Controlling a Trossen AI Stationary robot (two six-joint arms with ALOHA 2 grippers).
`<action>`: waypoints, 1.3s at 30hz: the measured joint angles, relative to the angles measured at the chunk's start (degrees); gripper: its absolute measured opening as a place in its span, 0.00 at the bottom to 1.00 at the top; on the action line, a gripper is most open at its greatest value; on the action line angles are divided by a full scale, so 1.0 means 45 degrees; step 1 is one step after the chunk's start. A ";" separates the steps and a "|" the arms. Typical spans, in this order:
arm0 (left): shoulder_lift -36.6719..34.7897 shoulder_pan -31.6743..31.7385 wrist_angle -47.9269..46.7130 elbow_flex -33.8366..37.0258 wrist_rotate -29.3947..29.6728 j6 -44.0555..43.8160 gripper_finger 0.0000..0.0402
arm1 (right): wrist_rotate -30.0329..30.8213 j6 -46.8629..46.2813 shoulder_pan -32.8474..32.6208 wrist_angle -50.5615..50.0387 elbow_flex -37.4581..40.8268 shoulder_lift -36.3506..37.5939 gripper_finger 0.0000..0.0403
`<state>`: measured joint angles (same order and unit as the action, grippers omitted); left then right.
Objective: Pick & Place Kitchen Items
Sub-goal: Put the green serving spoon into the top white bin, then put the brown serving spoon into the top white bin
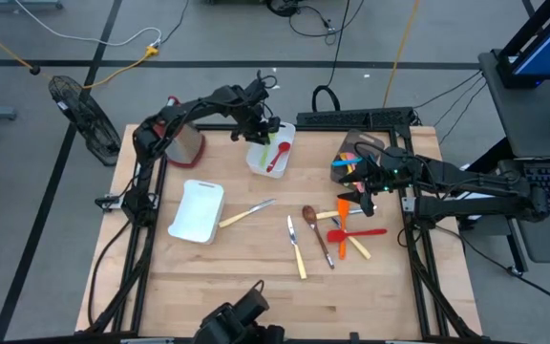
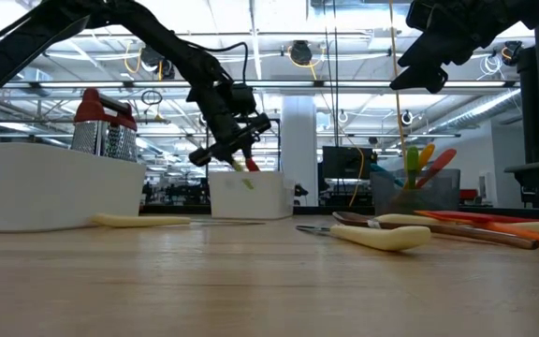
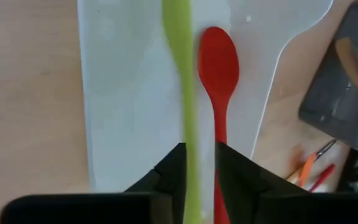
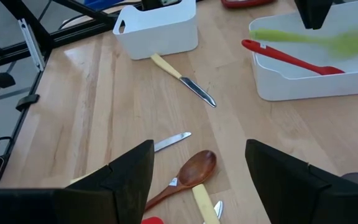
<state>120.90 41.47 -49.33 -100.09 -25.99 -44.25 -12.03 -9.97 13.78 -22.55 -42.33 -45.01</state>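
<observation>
Green spoon (image 3: 186, 124), handle end behind left claw (image 3: 199, 180)

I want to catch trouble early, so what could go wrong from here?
The left gripper has let go of the long green silicone spoon over the white rectangular tray. Released from here, it may tip over the rim or land on the red silicone spoon. The open right gripper hangs over crowded cutlery and could grab two pieces.

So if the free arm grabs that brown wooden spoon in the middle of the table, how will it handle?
The wooden spoon is probably stiff and light, as it looks like solid wood. Its rounded bowl may rock when nudged. It lies against cream-handled cutlery, so lifting it could drag those along. The right gripper hovers over it, open.
</observation>
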 joint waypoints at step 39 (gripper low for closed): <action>-0.8806 -0.3318 0.0323 0.2011 0.4127 0.6085 0.54 | 0.2017 0.0190 -0.2962 0.3005 0.0005 -0.2214 0.61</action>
<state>81.27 26.54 -47.88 -91.04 -7.41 -16.87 -2.96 -9.11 0.45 -9.03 -42.30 -54.98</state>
